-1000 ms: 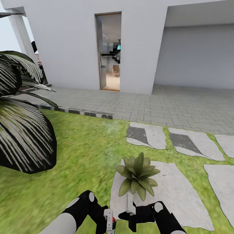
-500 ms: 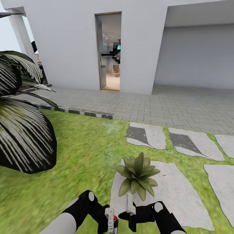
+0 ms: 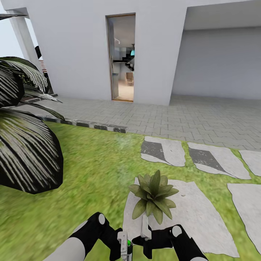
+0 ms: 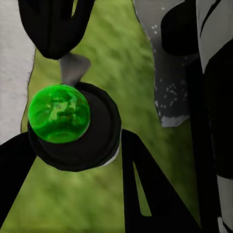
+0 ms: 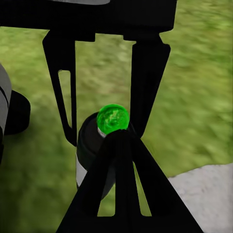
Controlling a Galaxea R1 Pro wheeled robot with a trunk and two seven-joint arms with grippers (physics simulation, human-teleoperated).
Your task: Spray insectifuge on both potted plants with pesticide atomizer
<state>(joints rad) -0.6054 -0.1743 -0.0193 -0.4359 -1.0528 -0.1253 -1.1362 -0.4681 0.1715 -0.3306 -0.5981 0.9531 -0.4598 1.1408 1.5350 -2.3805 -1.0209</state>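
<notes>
Atomizer [image 3: 128,249] placement is the point of interest: in our head view it sits at the bottom edge between our two arms, reduced to a sliver with a green spot, its body cut off by the frame. At far left, a big dark shrub [image 3: 25,145] with white-striped leaves runs out of the picture, standing on the lawn [image 3: 90,170]. Our left gripper [image 3: 122,243] shows beside the atomizer; in the left wrist view its dark fingers [image 4: 145,194] flank a black round body topped by a glowing green dome [image 4: 58,113], and they appear to clasp it, though the contact itself is hidden. Our right gripper [image 3: 145,232] reaches toward the same spot; in the right wrist view its fingers [image 5: 145,73] stand apart, the dome [image 5: 112,118] seen between them, and we cannot tell whether they touch it. Just ahead, one potted plant [image 3: 153,195] rests on a pale stepping stone [image 3: 195,217], its pot concealed by leaves. Farther right, more stones are cropped by the frame.
</notes>
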